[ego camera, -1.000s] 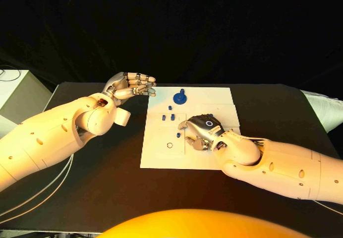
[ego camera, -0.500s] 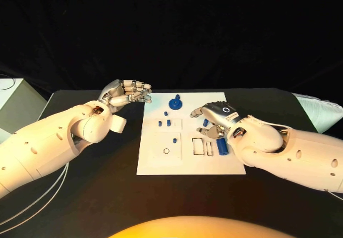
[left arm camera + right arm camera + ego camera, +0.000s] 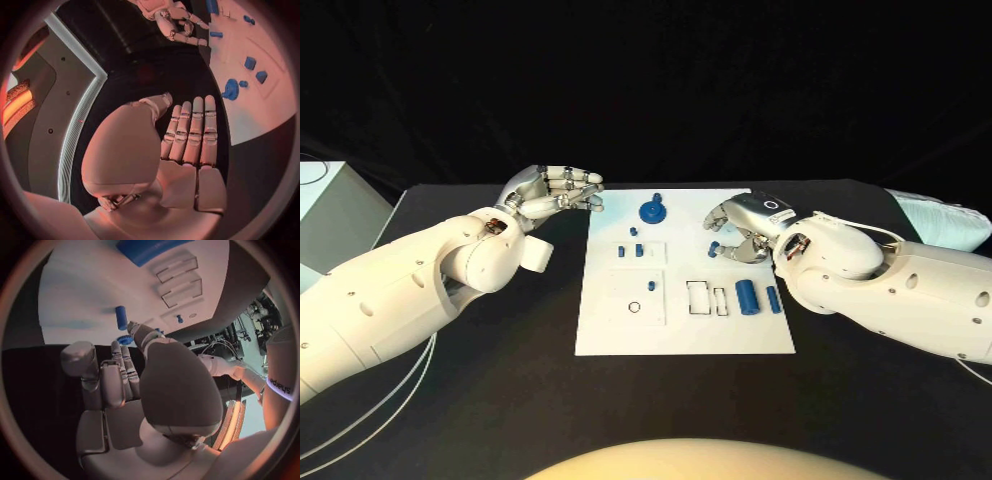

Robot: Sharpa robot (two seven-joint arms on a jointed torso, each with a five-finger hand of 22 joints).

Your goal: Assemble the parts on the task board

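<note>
Hovering at the board's point(image 3: 625, 335) three-o'clock edge, the right hand point(image 3: 744, 228) curls empty beside blue parts point(image 3: 747, 297), while the left hand point(image 3: 554, 190) hovers part open, empty, at ten o'clock.

Head camera: high, looking steeply down on the table point(image 3: 473, 400), task board point(image 3: 682, 335) central. Left wrist camera: close behind the left hand point(image 3: 187, 145), facing across the task board toward the right hand point(image 3: 178, 25). Right wrist camera: close behind the right hand point(image 3: 125, 385), facing the board. All three views share the task board.
</note>
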